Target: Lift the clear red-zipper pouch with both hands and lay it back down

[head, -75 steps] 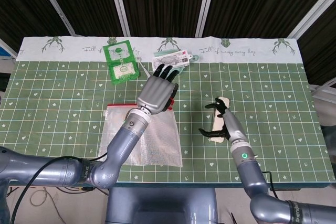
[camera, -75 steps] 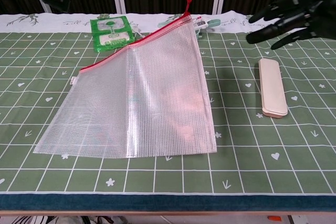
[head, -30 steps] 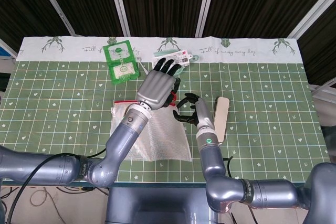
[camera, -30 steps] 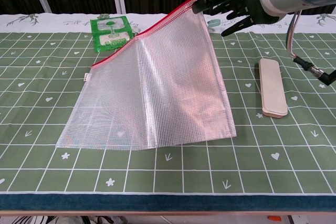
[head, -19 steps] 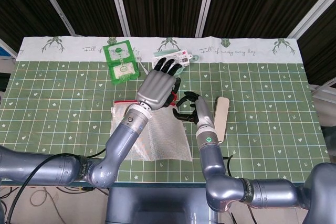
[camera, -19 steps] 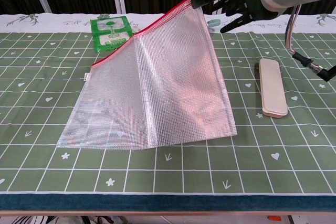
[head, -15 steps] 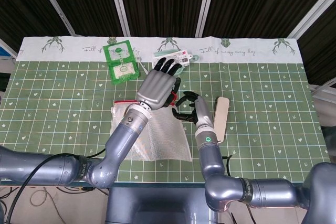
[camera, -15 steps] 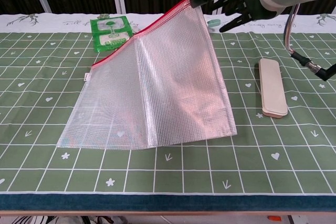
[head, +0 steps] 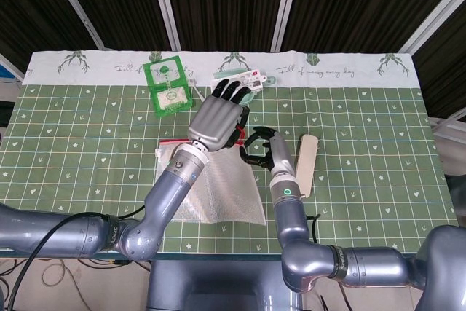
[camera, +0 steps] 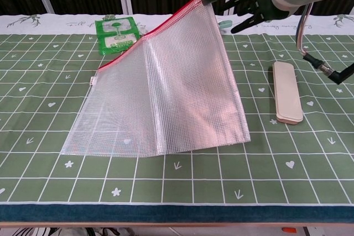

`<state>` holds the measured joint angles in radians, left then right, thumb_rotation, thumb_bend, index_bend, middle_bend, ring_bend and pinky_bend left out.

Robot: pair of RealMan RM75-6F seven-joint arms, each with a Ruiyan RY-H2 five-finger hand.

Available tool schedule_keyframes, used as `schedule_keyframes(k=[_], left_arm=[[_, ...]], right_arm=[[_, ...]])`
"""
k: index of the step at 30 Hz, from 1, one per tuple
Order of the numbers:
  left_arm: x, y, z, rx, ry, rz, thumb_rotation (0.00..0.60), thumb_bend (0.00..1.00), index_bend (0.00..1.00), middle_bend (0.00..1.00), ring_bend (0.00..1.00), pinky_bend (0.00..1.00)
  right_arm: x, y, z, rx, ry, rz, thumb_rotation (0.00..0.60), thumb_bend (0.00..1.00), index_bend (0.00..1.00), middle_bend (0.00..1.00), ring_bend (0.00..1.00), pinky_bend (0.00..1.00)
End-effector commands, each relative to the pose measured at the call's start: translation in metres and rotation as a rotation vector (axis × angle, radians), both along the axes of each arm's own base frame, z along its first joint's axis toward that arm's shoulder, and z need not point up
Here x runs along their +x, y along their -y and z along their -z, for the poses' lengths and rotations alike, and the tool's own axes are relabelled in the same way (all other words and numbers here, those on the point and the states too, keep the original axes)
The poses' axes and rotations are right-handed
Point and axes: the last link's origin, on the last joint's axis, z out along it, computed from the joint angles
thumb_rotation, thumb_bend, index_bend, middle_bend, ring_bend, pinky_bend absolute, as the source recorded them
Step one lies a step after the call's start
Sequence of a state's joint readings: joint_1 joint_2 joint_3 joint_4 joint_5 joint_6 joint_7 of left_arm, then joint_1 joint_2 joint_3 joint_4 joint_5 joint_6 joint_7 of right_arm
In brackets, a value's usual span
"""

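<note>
Two hands meet near the middle of the head view, above a green gridded surface (head: pixel 378 129). Toward the upper left of that view lies a green packet (head: pixel 168 87), flat near the white patterned border, and just right of it a small white card pack (head: pixel 238 80). Below these, left of centre, the clear red-zipper pouch (camera: pixel 166 92) sits partly raised: in the chest view its red zipper edge climbs from the left-hand corner near the surface up to the top centre of the frame, while its lower edge rests on the cloth. The left hand (head: pixel 217 119) is over the pouch's raised top corner with its fingers extended and close together; whether it actually pinches the pouch cannot be told from either view. Immediately to its right, the right hand (head: pixel 259 150) has its dark fingers curled in toward that same corner, right beside the zipper end; a firm grip is not clearly visible. Farther right, a cream oblong case (camera: pixel 287 93) lies flat, apart from the pouch.
</note>
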<state>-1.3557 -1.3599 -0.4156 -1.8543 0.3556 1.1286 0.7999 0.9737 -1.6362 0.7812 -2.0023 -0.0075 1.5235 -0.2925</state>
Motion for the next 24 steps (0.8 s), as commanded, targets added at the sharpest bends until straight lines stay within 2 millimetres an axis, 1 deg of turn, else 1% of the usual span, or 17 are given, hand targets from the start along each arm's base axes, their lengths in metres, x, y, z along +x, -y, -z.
schedule_keyframes(k=[1,6,15,24], left_arm=[[0.0,0.0,0.0,0.001,-0.001,-0.001,0.6,0.44,0.64,0.13,0.0,0.0],[-0.001,-0.001,-0.001,0.001,-0.001,-0.003,0.6,0.44,0.64,0.13,0.0,0.0],[-0.004,0.001,0.001,-0.007,-0.001,-0.009,0.6,0.44,0.64,0.13,0.0,0.0],[-0.018,0.001,0.005,-0.016,-0.01,-0.03,0.6,0.44,0.65,0.13,0.0,0.0]], right_arm=[[0.0,0.0,0.0,0.002,0.001,0.001,0.6,0.48,0.61,0.22,0.0,0.21],[0.0,-0.001,0.0,0.006,0.009,0.003,0.6,0.5,0.62,0.23,0.01,0.21],[0.002,-0.002,-0.004,0.008,0.03,-0.006,0.6,0.52,0.64,0.24,0.01,0.21],[0.011,-0.006,-0.013,0.012,0.091,-0.02,0.6,0.52,0.64,0.25,0.01,0.21]])
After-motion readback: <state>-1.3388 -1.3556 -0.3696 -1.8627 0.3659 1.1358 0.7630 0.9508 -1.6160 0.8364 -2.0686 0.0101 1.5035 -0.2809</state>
